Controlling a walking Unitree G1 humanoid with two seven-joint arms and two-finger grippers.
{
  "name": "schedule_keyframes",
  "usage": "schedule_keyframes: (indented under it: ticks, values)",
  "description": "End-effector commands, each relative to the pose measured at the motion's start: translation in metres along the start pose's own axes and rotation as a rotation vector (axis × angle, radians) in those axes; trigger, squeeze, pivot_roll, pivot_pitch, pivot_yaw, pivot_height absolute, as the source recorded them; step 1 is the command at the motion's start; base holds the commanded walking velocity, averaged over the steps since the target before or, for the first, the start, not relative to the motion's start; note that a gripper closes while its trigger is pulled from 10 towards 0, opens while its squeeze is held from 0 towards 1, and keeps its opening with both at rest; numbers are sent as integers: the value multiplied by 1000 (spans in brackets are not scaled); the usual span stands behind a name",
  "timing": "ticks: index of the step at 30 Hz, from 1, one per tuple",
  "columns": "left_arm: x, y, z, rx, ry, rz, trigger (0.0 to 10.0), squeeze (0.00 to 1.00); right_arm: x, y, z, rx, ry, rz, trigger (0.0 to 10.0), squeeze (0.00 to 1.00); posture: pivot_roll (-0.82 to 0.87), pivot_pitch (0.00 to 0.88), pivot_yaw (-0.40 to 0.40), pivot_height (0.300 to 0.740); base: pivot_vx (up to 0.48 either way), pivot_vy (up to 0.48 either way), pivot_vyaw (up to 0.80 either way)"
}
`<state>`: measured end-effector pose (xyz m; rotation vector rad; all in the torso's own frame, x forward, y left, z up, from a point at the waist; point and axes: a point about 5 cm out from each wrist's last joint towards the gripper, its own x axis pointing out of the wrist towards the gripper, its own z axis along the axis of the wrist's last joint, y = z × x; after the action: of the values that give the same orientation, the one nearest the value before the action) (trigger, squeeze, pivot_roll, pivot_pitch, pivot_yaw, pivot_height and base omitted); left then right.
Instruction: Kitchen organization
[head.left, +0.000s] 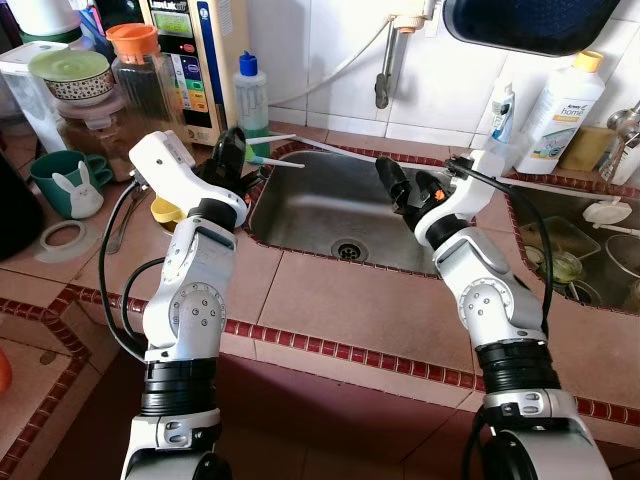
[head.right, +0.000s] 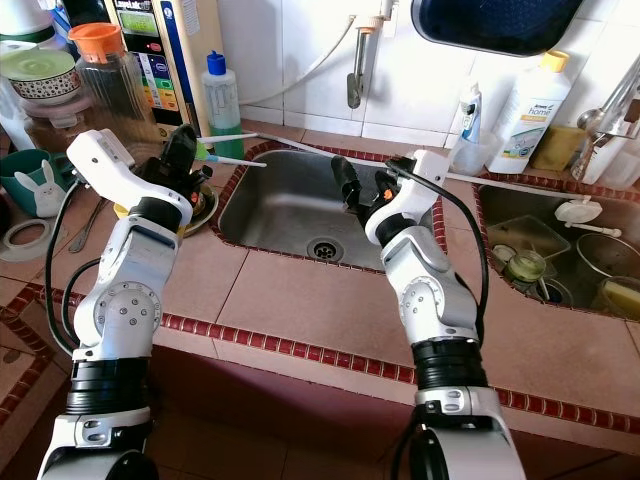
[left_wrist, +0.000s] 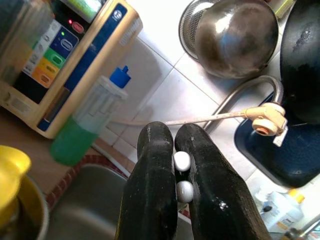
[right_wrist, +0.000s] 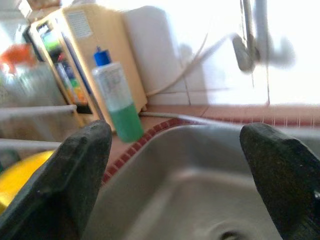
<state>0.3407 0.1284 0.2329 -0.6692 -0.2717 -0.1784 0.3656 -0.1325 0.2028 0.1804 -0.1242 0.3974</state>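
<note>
My left gripper (head.left: 236, 142) is raised at the left rim of the steel sink (head.left: 320, 225) and is shut on two white chopsticks (head.left: 281, 162). They stick out to the right over the sink's corner. In the left wrist view their round white ends (left_wrist: 181, 161) sit pinched between the black fingers (left_wrist: 150, 190). My right gripper (head.left: 405, 186) hangs open over the right part of the sink basin, with nothing between its fingers. In the right wrist view its fingers (right_wrist: 75, 165) stand wide apart, facing the basin and the far left corner.
A green soap bottle with a blue cap (head.left: 251, 95) and a beige water purifier (head.left: 195, 60) stand behind the sink's left corner. A yellow bowl (head.left: 166, 211), jars and a teal rabbit mug (head.left: 68, 183) crowd the left counter. A second basin (head.left: 575, 262) with dishes lies at right.
</note>
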Motion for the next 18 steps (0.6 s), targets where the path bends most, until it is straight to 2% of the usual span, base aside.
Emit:
schedule_keyframes:
  ticks: [1, 2, 3, 4, 7, 8, 10, 12, 15, 16, 18]
  values:
    - [-3, -2, -1, 49, 8, -3, 10000, 0, -4, 7, -2, -257, 19, 83, 10000, 0, 64, 4, -18, 740, 0, 0, 0]
    - [-4, -1, -3, 61, 15, -4, 10000, 0, -6, 8, -4, -323, 31, 101, 10000, 0, 64, 4, -18, 740, 0, 0, 0]
    - [-8, -1, -6, 93, 24, -12, 10000, 0, -10, 7, -9, -452, 50, 135, 10000, 0, 62, 4, -16, 740, 0, 0, 0]
    - [-11, -1, -8, 118, 32, -19, 10000, 0, -12, 5, -12, -503, 65, 147, 10000, 0, 61, 4, -14, 740, 0, 0, 0]
    - [-14, -1, -9, 137, 38, -23, 10000, 0, -15, -1, -14, -552, 80, 140, 10000, 0, 62, 4, -12, 740, 0, 0, 0]
    - [-17, 1, -11, 160, 47, -25, 10000, 0, -17, -11, -12, -594, 82, 107, 10000, 0, 63, 4, -11, 740, 0, 0, 0]
    - [-20, 2, -12, 175, 53, -24, 10000, 0, -19, -21, -5, -611, 59, 60, 10000, 0, 61, 4, -8, 740, 0, 0, 0]
    - [-24, 4, -13, 193, 60, -21, 10000, 0, -21, -31, 11, -565, -23, -14, 10000, 0, 56, 4, -5, 740, 0, 0, 0]
    - [-25, 5, -14, 200, 63, -20, 10000, 0, -20, -34, 17, -468, -47, -56, 10000, 0, 54, 4, -3, 740, 0, 0, 0]
    - [-25, 4, -14, 207, 63, -24, 10000, 0, -19, -34, 15, -322, -35, -73, 10000, 0, 54, 4, -4, 740, 0, 0, 0]
    - [-25, 4, -14, 210, 63, -27, 10000, 0, -17, -32, 13, -198, -27, -77, 10000, 0, 53, 2, -4, 740, 0, 0, 0]
